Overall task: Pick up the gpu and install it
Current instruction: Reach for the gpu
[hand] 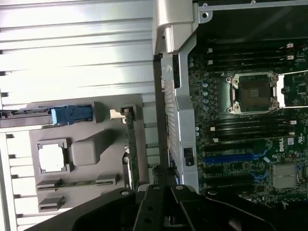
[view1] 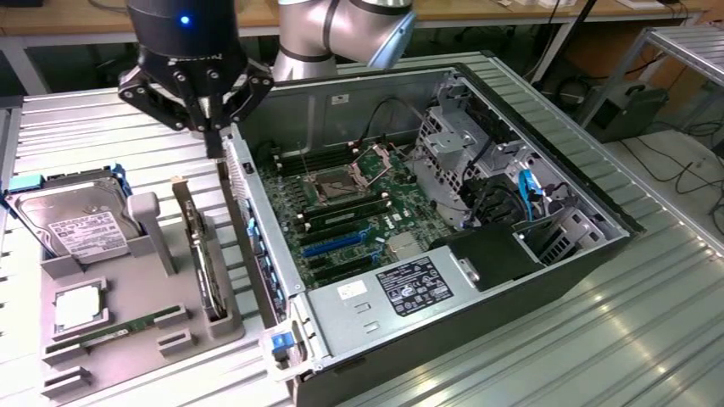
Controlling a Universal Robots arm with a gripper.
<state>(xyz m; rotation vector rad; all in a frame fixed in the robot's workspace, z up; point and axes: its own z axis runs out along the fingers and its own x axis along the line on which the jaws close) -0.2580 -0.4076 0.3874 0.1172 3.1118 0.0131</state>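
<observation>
The gpu point(view1: 202, 254) stands on edge in a slot of the grey holder point(view1: 125, 348), its silver bracket at the far end. In the wrist view the gpu point(hand: 131, 144) is a thin green edge. My gripper point(view1: 213, 146) hangs shut above the gap between the holder and the computer case's rear wall point(view1: 258, 220). It is just past the card's far end and a little above it, with nothing between the fingers. In the wrist view the gripper point(hand: 161, 190) is over the dark strip along the case's rear wall. The motherboard point(view1: 351, 212) lies exposed, with blue expansion slots point(hand: 231, 158).
On the holder point(hand: 91, 163) are a hard drive point(view1: 74, 225) with blue side rails, a processor chip point(view1: 77, 307) and a memory stick point(view1: 114, 335). Drive cages point(view1: 453, 144) fill the case's exterior-view right, and the power supply lies along its near side. Everything rests on a ribbed metal table point(view1: 588, 339).
</observation>
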